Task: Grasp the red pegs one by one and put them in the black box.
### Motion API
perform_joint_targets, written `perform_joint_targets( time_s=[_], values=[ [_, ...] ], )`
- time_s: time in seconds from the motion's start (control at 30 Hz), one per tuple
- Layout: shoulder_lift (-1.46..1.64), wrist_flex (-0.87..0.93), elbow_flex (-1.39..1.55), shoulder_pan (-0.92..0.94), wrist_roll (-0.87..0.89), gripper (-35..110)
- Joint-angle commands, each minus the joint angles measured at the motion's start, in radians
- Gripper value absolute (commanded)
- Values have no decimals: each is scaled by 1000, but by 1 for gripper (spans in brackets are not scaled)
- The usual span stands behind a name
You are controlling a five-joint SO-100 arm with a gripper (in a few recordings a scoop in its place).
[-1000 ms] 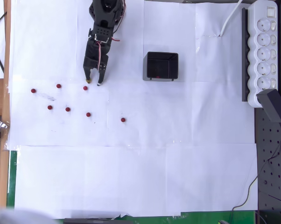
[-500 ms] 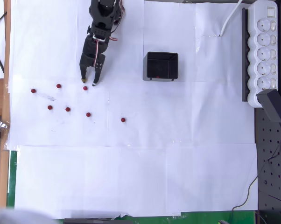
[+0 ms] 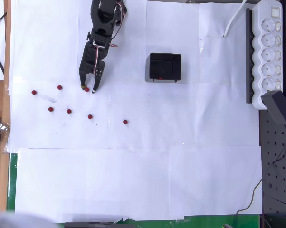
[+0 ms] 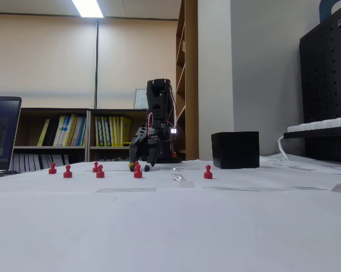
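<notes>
I am seeing my claw (image 3: 87, 88) standing narrowly open, its tips straddling one red peg (image 3: 86, 89) near the worktop's (image 3: 133, 180) far left. Six more pegs (image 3: 69, 111) are lying close by. The box (image 3: 165, 67) is sitting right, apart.

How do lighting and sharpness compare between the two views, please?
Overhead view: even, bright light on the white paper, faint shadows, red pegs crisp. Fixed view: a ceiling lamp glares at top, the black box reads as a dark block, near tabletop soft.
</notes>
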Motion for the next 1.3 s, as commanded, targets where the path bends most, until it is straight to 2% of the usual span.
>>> perform_joint_targets(
  time_s=[0.0,0.33,0.47,0.53,0.67,0.73,0.93,1.0,1.1,1.27],
  values=[
    [20,-8,28,-8,-8,13],
    [14,-5,21,-11,-25,0],
    [-77,110,26,-3,-41,0],
    [-183,313,67,12,-55,0],
    [-339,1177,405,12,-91,0],
    [-362,1497,569,-17,-120,0],
    [-273,2237,1111,-213,-229,0],
    [-224,2396,1281,-322,-291,0],
    [-207,2407,1436,-474,-465,0],
    [-179,2399,1489,-726,-581,0]
  ],
)
